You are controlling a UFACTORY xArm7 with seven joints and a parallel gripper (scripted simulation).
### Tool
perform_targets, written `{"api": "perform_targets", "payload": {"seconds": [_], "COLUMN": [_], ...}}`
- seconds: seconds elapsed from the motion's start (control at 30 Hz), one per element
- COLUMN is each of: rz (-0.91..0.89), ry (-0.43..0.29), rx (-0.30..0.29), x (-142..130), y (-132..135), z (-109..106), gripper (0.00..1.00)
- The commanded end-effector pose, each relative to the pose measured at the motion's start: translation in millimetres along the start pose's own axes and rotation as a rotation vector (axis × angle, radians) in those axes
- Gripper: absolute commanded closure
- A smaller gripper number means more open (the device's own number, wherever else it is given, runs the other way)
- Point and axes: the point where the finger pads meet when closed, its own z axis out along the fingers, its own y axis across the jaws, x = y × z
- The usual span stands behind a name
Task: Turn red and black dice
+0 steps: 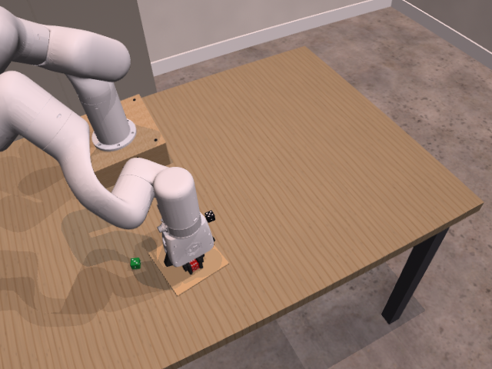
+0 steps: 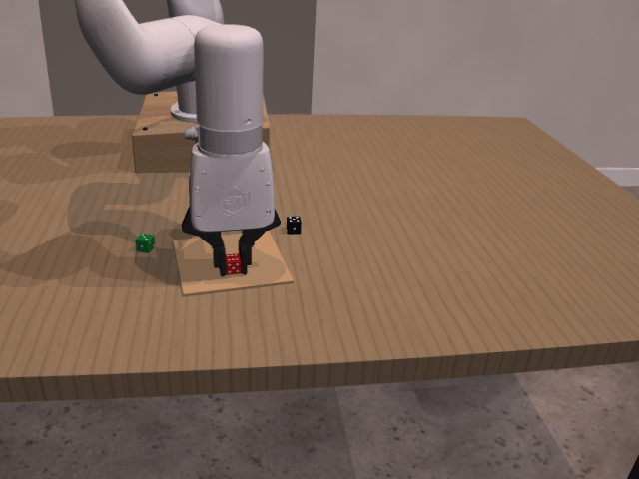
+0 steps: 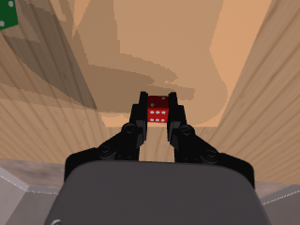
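Note:
My gripper (image 1: 194, 268) (image 2: 234, 271) (image 3: 157, 102) is shut on the red die (image 1: 194, 264) (image 2: 233, 264) (image 3: 157, 114), with a finger on its left and right sides. The red die shows 6 on top and 5 towards the exterior camera. It is over the middle of the orange mat (image 1: 206, 276) (image 2: 199, 286) (image 3: 187, 28), low down; whether it touches the mat is unclear. The black die (image 1: 209, 216) (image 2: 294, 225) is on the table behind and right of the mat, with several pips on top. The green die (image 1: 135, 263) (image 2: 145, 242) (image 3: 7, 14) is on the table left of the mat.
The robot's wooden base block (image 1: 131, 168) (image 2: 160, 155) stands at the back of the table. The arm (image 1: 177, 198) (image 2: 230, 87) rises above the mat and hides part of it in the top view. The table's front edge (image 2: 319, 371) lies beyond the mat.

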Motion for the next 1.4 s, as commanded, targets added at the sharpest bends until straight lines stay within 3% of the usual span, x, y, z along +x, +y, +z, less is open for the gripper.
{"api": "perform_targets", "payload": {"seconds": [0.0, 0.3, 0.8, 1.37], "rz": [-0.001, -0.001, -0.001, -0.001], "ry": [-0.004, -0.004, -0.004, -0.004], "rx": [0.000, 0.000, 0.000, 0.000], "x": [-1.4, -1.4, -1.4, -1.4], "y": [0.3, 0.3, 0.3, 0.3], "z": [-1.3, -1.3, -1.3, -9.8], "gripper": [0.85, 0.85, 0.64, 0.64]}}
